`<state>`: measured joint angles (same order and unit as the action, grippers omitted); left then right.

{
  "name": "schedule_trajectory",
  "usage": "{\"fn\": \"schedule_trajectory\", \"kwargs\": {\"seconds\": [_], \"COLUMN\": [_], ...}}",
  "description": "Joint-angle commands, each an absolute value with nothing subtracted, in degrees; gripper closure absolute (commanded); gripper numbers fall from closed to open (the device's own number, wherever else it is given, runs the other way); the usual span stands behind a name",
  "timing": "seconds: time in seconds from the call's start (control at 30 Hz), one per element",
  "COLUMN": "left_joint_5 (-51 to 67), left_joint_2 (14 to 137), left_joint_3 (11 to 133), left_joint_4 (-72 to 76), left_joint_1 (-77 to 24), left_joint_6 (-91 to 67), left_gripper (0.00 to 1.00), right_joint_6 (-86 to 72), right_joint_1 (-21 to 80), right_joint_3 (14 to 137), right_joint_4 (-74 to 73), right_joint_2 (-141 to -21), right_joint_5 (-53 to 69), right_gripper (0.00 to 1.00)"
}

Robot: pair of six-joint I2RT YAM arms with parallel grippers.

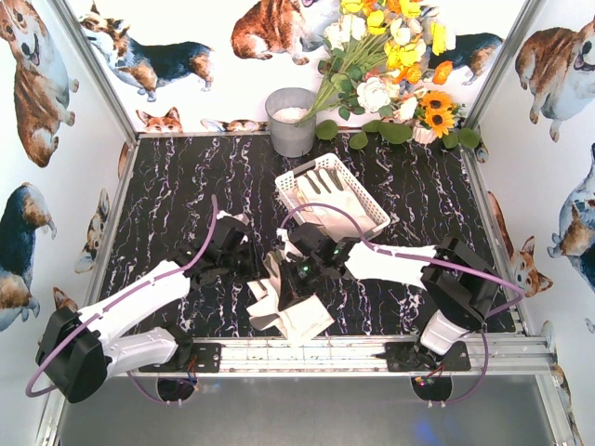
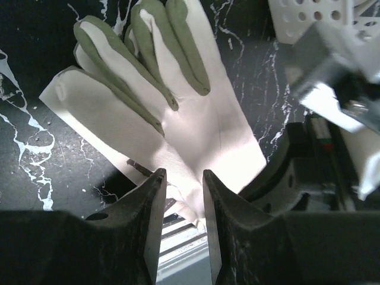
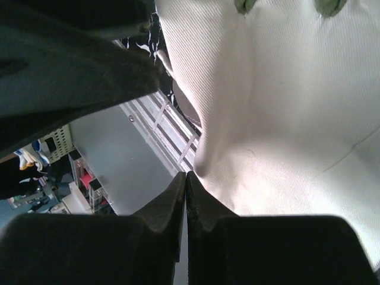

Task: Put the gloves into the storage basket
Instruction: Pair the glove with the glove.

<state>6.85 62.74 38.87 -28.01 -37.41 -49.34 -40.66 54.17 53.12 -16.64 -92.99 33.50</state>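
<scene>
Two cream-white gloves point(image 1: 293, 314) with grey-green fingers lie crumpled near the front rail. Another glove point(image 1: 327, 197) lies inside the white storage basket point(image 1: 361, 184) behind them. My left gripper point(image 1: 256, 269) is at their left edge. In the left wrist view a glove point(image 2: 178, 113) lies fingers away, and its cuff cloth hangs between the tips of the left gripper point(image 2: 183, 173), which stands narrowly open. My right gripper point(image 1: 290, 288) is over the pile, and in its own view the right gripper point(image 3: 186, 174) is shut. Glove cloth point(image 3: 285, 119) bulges against its right fingertip, with none seen between the jaws.
A grey round bucket point(image 1: 291, 121) stands at the back wall beside a bunch of artificial flowers point(image 1: 390, 65). An aluminium rail point(image 1: 325, 351) runs along the near table edge. The two arms sit close together over the gloves, and the basket corner point(image 2: 309, 21) is near the right wrist.
</scene>
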Motion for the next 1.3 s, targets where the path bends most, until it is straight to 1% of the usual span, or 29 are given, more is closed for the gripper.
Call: {"fn": "schedule_trajectory", "kwargs": {"seconds": [0.0, 0.1, 0.3, 0.43, 0.6, 0.87, 1.03, 1.17, 1.27], "left_joint_5": [7.02, 8.91, 12.12, 10.77, 8.95, 8.01, 5.52, 6.35, 8.39], "left_joint_2": [60.67, 61.73, 66.99, 68.79, 69.13, 69.13, 69.48, 68.48, 66.92], "left_joint_3": [42.61, 42.30, 38.97, 38.52, 34.02, 25.95, 23.43, 22.40, 24.42], "left_joint_4": [-30.53, -27.20, -18.35, -18.09, -17.57, -11.52, -12.75, -10.91, -9.77], "left_joint_1": [-36.83, -36.82, -36.82, -36.82, -36.77, -36.78, -36.83, -36.82, -36.83], "left_joint_6": [-49.44, -50.44, -51.93, -50.04, -50.28, -53.52, -52.93, -51.95, -49.88], "left_gripper": [0.74, 0.75, 0.82, 0.85, 0.93, 0.98, 0.99, 0.99, 0.92], "right_joint_6": [-41.42, -41.88, -42.00, -42.63, -43.34, -43.43, -42.44, -40.13, -38.36], "right_joint_1": [54.40, 54.39, 54.40, 54.40, 54.31, 54.30, 54.31, 53.94, 52.73], "right_joint_3": [55.70, 55.99, 57.24, 57.76, 58.08, 58.93, 59.52, 59.47, 58.69], "right_joint_4": [-12.62, -12.40, -13.48, -13.46, -13.77, -15.61, -17.82, -21.88, -25.77], "right_joint_2": [-93.95, -95.27, -97.79, -100.04, -101.98, -103.41, -101.07, -96.78, -92.91], "right_joint_5": [35.79, 36.22, 36.98, 37.90, 38.32, 38.23, 37.61, 35.62, 33.84], "right_gripper": [0.95, 0.97, 0.98, 0.99, 1.00, 1.00, 1.00, 0.90, 0.82]}}
